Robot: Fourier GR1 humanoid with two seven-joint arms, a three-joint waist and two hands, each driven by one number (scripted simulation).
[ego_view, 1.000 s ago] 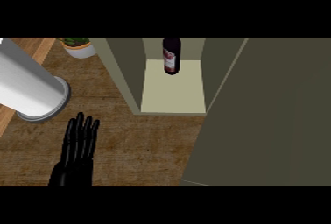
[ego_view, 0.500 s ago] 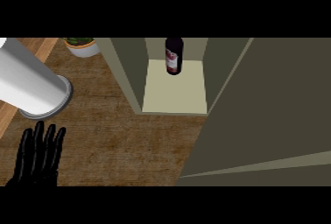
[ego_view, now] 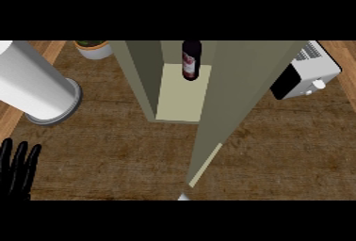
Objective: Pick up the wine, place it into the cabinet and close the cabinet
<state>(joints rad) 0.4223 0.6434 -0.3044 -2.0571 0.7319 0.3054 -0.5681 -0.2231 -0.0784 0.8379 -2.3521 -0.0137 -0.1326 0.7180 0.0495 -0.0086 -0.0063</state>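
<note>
Swinging toward closed, the cabinet door (ego_view: 236, 117) still leaves your wine bottle (ego_view: 191, 59) showing; left hand (ego_view: 17, 169), fingers straight, has dropped back.

So the worktop (ego_view: 118, 150) is a dark brown woodgrain surface filling most of the head view, with a lighter, orangey wood strip (ego_view: 8, 123) showing along the left edge and again at the top right corner. A big white cylinder on a grey round base (ego_view: 35, 89) stands at the left. Near the top edge sits a small potted plant in a pale pot (ego_view: 94, 48). Over at the right there's a white toaster with a knob (ego_view: 306, 73), tilted in view. Lighting looks even, with no hard shadows.
</note>
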